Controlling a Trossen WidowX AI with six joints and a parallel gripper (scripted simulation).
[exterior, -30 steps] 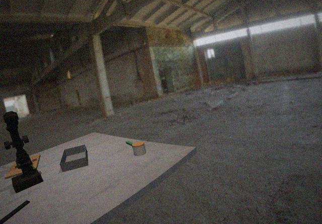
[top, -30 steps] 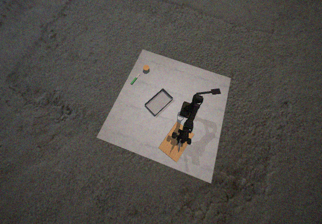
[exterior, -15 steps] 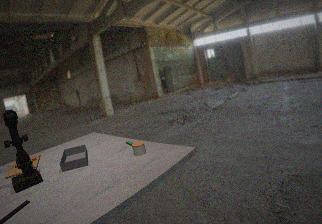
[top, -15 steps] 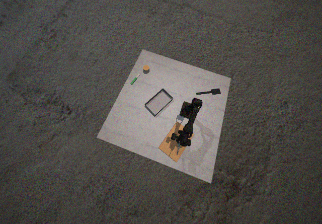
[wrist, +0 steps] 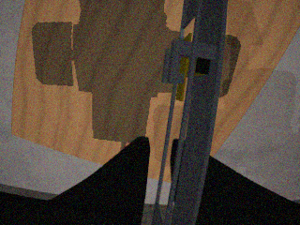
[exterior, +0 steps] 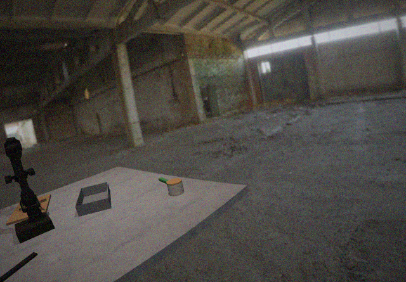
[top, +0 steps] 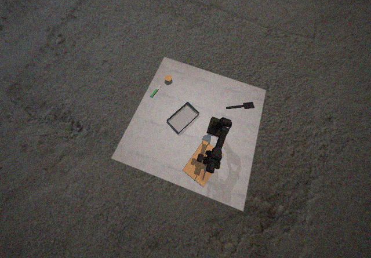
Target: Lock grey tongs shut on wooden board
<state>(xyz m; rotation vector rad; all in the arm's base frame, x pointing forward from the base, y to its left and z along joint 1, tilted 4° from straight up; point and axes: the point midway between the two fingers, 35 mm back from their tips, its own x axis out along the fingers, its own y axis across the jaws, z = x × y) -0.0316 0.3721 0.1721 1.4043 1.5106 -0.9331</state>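
From above, we see the black arm (top: 219,141) (exterior: 25,194) standing on a dark base (top: 212,130) (exterior: 34,230) and reaching toward the near side of the table (top: 144,135) (exterior: 147,213) (wrist: 28,173). Its gripper (top: 207,160) (wrist: 159,149) is over the wooden board (top: 188,168) (exterior: 16,218) (wrist: 47,117), nearly closed, with the grey tongs (top: 204,175) (wrist: 206,108) held between its fingers.

In the wrist view, the tongs run lengthwise down the right half, with thin strips just beside a broader grey bar and a yellow piece (wrist: 186,67) between them. They look narrow there, but we cannot tell whether the lock has caught, or which way the tips point. The tongs are in the grip above the board, whose surface carries broad dark shadows.

The roasting tin (top: 173,127) (exterior: 94,208) stands left of the arm's base, with no tongs across it. We see the black spatula (top: 248,105) (exterior: 18,265) lying toward the right edge. In the far left part of the table, the orange-topped jar (top: 168,79) (exterior: 175,189) stands upright near the small green-handled knife (top: 154,93) (exterior: 162,180), which lies flat.
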